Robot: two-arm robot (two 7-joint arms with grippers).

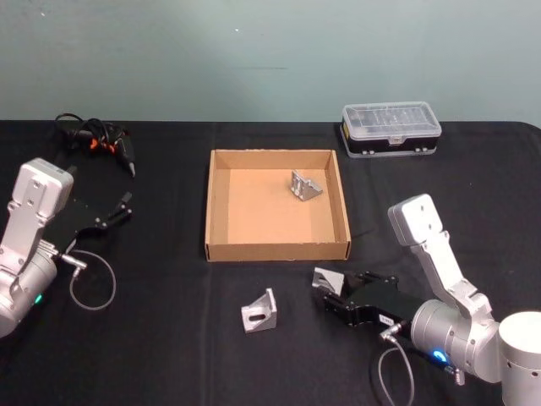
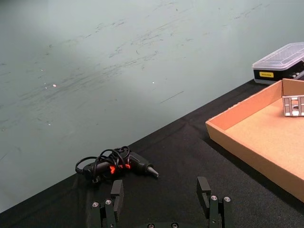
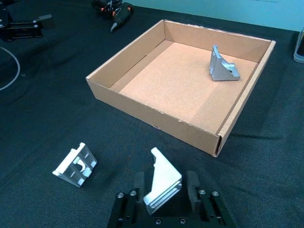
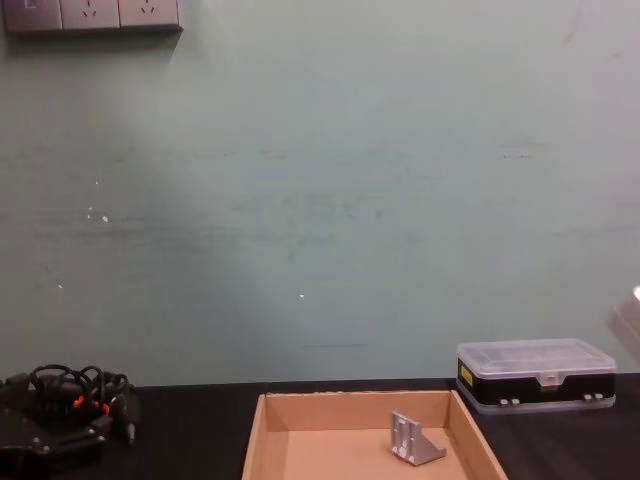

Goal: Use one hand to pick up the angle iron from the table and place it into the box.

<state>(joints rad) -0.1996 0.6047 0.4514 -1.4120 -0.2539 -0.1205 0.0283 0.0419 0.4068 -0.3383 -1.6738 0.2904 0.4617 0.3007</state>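
**Right hand closes on a bracket on the near side of the box**

Head view: shallow tan cardboard box (image 1: 277, 251) on the matte black worktop (image 1: 169, 355). The black right hand (image 1: 325, 286) is just off the box's near-right corner, closing on a silver L-shaped angle iron (image 1: 321, 277). A matching loose angle iron (image 1: 259, 311) lies on the worktop near the box's near wall. A boxed angle iron (image 1: 305, 186) sits toward the box's far-right corner. The black left hand (image 1: 114, 211) is left of the box.

Left wrist view: left hand fingers (image 2: 116, 190) spread, nothing between them.

Right wrist view: angle iron (image 3: 162, 183) is between the closing fingers, with the box beyond it.

Chest view: boxed angle iron (image 4: 415, 440) stands inside the box.
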